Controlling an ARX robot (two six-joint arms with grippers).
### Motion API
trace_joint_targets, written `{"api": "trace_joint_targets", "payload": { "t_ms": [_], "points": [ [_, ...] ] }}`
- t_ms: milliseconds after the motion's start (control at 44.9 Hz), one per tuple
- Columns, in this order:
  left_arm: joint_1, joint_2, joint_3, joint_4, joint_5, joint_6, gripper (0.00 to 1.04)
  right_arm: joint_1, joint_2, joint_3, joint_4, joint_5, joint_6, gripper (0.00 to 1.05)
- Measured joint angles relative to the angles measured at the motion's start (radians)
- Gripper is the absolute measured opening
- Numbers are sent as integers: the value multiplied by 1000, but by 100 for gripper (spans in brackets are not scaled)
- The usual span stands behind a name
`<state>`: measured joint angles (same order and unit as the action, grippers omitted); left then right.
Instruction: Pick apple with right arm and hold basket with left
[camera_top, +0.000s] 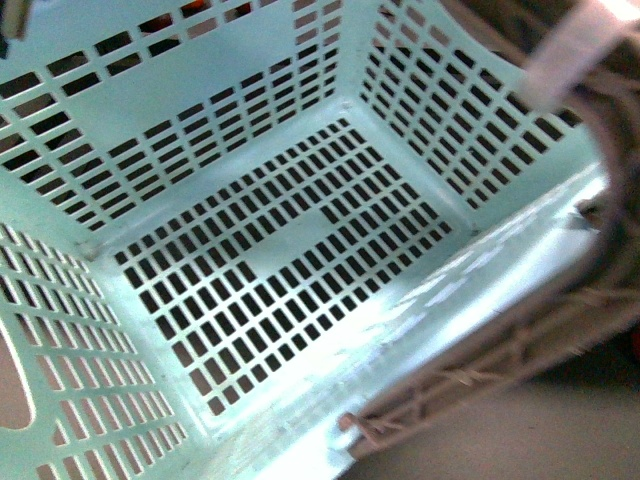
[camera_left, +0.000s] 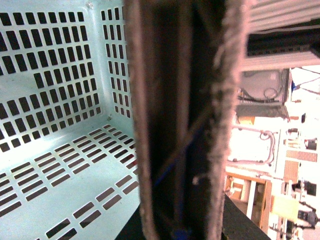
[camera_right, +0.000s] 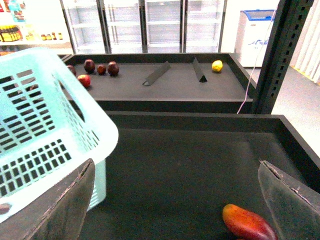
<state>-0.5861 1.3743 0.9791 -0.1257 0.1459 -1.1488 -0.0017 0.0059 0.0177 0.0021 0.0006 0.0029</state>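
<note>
The pale turquoise basket (camera_top: 200, 62) fills the front view, which looks into its slotted floor; nothing lies in it. Its brown-grey lattice handle (camera_top: 470, 382) with a white band (camera_top: 575, 45) runs along the right. In the left wrist view the handle (camera_left: 180, 125) stands very close, with my left gripper (camera_left: 176, 227) shut on it and its fingers hidden. In the right wrist view my right gripper (camera_right: 176, 162) hangs open over the dark shelf. The apple (camera_right: 247, 222), red with an orange blush, lies near one finger (camera_right: 290, 200), cut off by the frame. The basket (camera_right: 45, 115) is beside the other finger.
A black upright post (camera_right: 282, 55) rises at the shelf's far corner. On the shelf beyond lie dark red fruits (camera_right: 102, 67), a red one (camera_right: 84, 80), a yellow fruit (camera_right: 217, 65) and two black dividers (camera_right: 156, 74). Glass-door fridges (camera_right: 150, 25) stand behind.
</note>
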Motion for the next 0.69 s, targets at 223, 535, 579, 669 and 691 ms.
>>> {"api": "trace_joint_targets", "payload": {
  "t_ms": [223,535,579,669,691],
  "points": [
    [-108,17,12,0,-7,30,7,0,0,0,0,0,0,96],
    [-117,17,12,1,-27,55,7,0,0,0,0,0,0,96],
    [-117,17,12,1,-28,56,7,0,0,0,0,0,0,96],
    [-117,17,12,1,-27,57,7,0,0,0,0,0,0,96],
    [-117,17,12,1,-27,57,7,0,0,0,0,0,0,96]
  ]
}}
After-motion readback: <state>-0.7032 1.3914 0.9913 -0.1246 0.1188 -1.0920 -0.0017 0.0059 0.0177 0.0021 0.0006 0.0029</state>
